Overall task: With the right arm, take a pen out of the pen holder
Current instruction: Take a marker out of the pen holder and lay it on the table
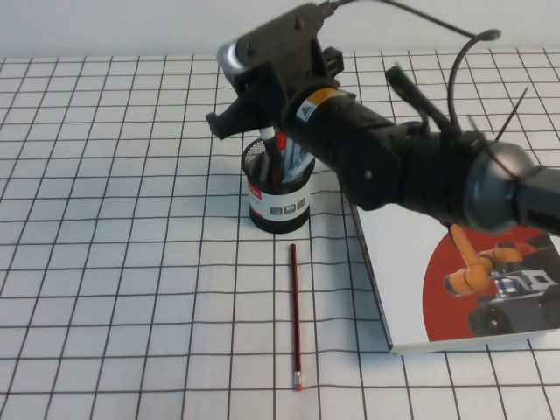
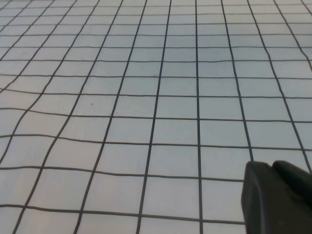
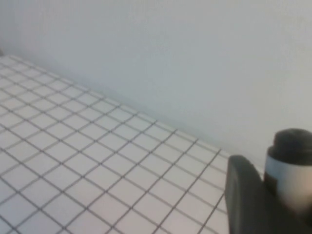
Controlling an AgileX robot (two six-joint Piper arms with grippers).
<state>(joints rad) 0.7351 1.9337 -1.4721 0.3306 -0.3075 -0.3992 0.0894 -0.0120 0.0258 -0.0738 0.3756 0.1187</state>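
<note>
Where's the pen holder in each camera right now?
High view: pen holder at centre, right tool at its rim.
Left wrist view: not in it; left tool over the black-gridded tablecloth.
Right wrist view: not in it.
Shared landmark: the black-gridded tablecloth, in all three.

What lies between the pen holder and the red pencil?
Only bare cloth, high view. Right tool grips a pen in the holder; left tool over bare cloth.

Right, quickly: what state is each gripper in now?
Left gripper: above the table, state cannot be told.
Right gripper: at the pen holder, closed on a pen.
</note>
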